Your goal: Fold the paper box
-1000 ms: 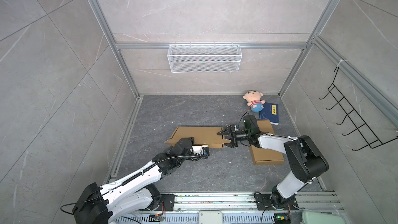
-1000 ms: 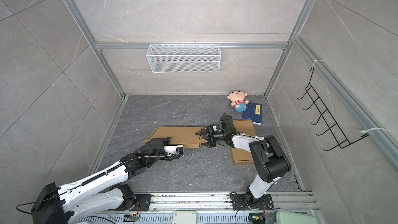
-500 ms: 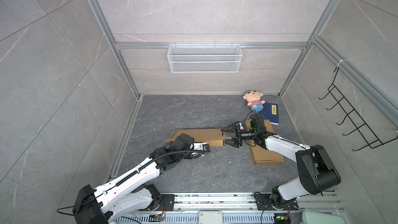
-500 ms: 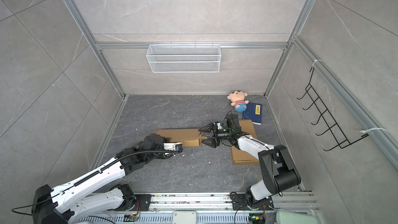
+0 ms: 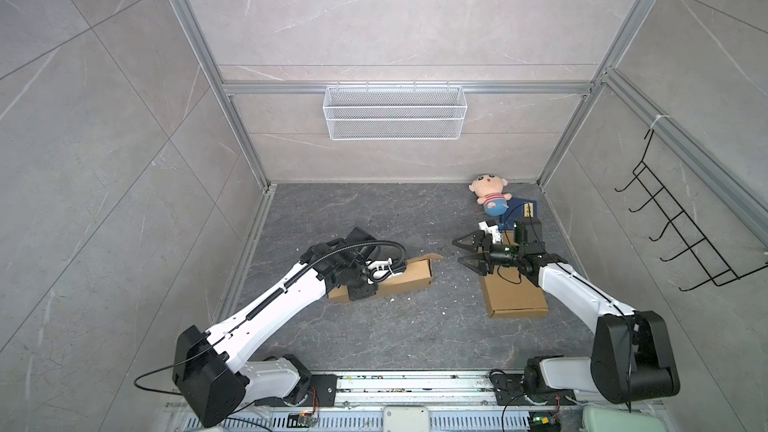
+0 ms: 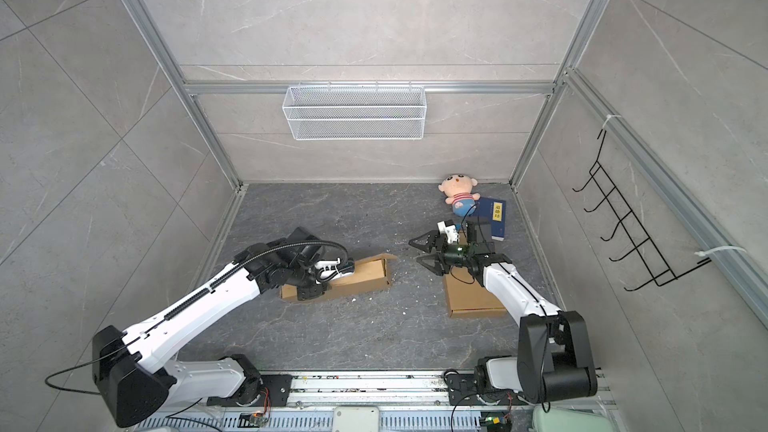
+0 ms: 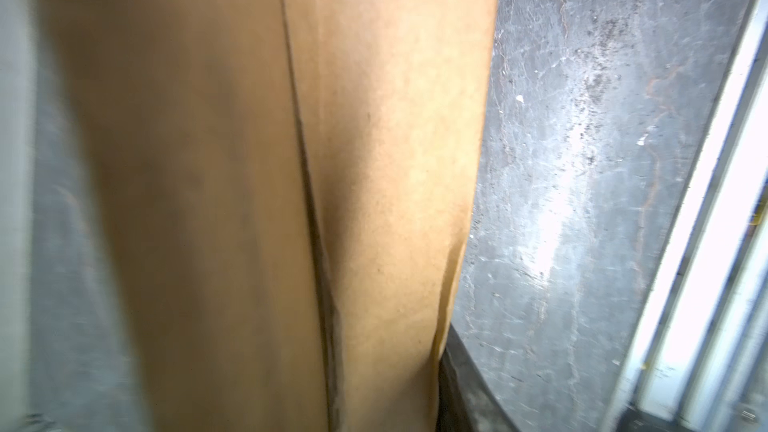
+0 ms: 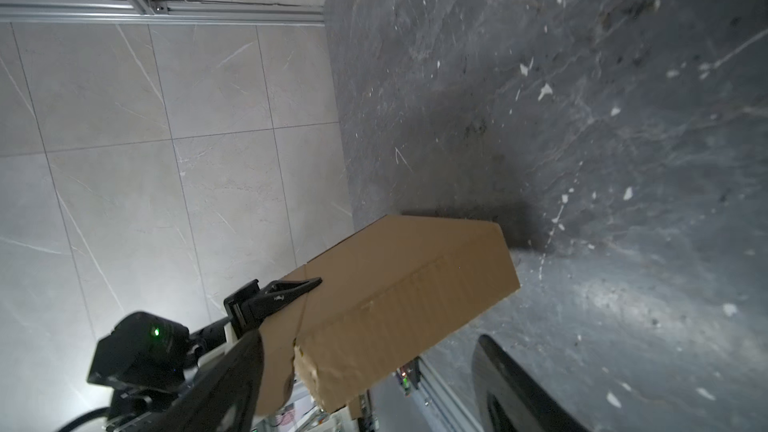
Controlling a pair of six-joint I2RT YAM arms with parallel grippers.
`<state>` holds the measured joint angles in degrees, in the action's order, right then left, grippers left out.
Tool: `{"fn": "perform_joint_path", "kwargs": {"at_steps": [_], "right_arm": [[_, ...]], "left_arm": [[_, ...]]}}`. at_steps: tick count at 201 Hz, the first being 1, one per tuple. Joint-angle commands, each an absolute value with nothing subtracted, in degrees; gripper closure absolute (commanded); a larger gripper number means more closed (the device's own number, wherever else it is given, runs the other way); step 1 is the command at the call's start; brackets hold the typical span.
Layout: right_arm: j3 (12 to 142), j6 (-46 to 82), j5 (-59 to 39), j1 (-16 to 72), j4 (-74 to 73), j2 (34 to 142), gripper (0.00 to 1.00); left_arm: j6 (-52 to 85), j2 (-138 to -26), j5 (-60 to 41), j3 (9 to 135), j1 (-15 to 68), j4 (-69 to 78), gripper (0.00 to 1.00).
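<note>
The paper box (image 5: 409,280) (image 6: 368,276) is a brown cardboard piece left of the floor's middle, tilted up with a small flap at its far right corner. My left gripper (image 5: 374,282) (image 6: 328,278) is shut on the box's left part. In the right wrist view one of its fingers (image 8: 286,292) lies along the upper edge of the box (image 8: 399,297). Cardboard (image 7: 249,184) covers the left and middle of the left wrist view. My right gripper (image 5: 457,251) (image 6: 413,251) hangs open, a short gap to the right of the box, holding nothing.
A second, flat cardboard piece (image 5: 515,299) lies under my right arm. A plush doll (image 5: 490,197) and a blue book (image 5: 523,210) sit at the back right. A wire basket (image 5: 395,112) hangs on the back wall, a black hook rack (image 5: 681,238) on the right wall.
My right gripper let go of the box's right end, opened wider and drew back to the right. My left gripper closed on the box and tilted it up, pulling it slightly forward.
</note>
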<state>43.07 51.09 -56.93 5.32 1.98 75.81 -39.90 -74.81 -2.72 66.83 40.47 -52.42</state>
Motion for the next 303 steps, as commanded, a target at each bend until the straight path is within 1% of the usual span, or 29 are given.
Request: {"fn": "perform_joint_path", "kwargs": {"at_steps": [1,27,54,82,104,159,187,211,232,253,272,288,303], "right_arm": [[38.0,44.5,-53.9,5.5,-1.1,72.1,0.20],[33.0,44.0,-51.7,6.8,-8.5,68.7,0.20],[33.8,37.1,-47.8,11.4,-3.9,67.1,0.19],[34.4,38.6,-47.5,14.7,-7.7,69.9,0.19],[37.1,37.4,-45.8,18.0,-7.1,72.4,0.19],[41.2,39.5,-44.1,20.3,-9.0,77.3,0.20],[42.2,37.5,-40.0,21.1,-3.8,79.6,0.25],[41.9,34.4,-35.4,21.5,2.7,81.9,0.29],[40.9,33.6,-35.1,21.4,4.4,83.8,0.32],[40.5,34.8,-38.3,21.4,2.0,82.5,0.32],[44.5,31.9,-39.8,21.2,6.0,78.6,0.28],[49.3,25.8,-37.1,20.6,13.6,74.8,0.26],[54.1,17.2,-31.3,20.5,22.5,72.5,0.25]], "left_arm": [[-38.3,-78.8,-10.9,71.2,39.0,-59.4,0.65],[-39.4,-83.0,-12.5,73.9,38.0,-61.4,0.64],[-40.6,-85.3,-13.1,75.2,37.5,-61.7,0.64],[-41.3,-88.8,-14.1,78.5,37.5,-63.2,0.64],[-41.6,-91.1,-14.2,80.6,37.5,-64.4,0.63],[-41.9,-93.4,-14.2,83.0,37.5,-65.2,0.63],[-41.9,-94.0,-14.3,83.0,37.5,-64.7,0.63],[-42.1,-94.5,-14.0,82.8,37.4,-64.1,0.59],[-42.2,-95.1,-13.8,82.8,37.5,-63.3,0.58],[-42.3,-95.4,-13.7,83.0,37.5,-62.9,0.60],[-42.6,-95.4,-13.3,82.8,37.5,-62.8,0.62],[-42.9,-95.3,-12.8,82.8,37.5,-62.5,0.63],[-43.1,-95.3,-12.4,82.8,37.4,-62.3,0.64]]}}
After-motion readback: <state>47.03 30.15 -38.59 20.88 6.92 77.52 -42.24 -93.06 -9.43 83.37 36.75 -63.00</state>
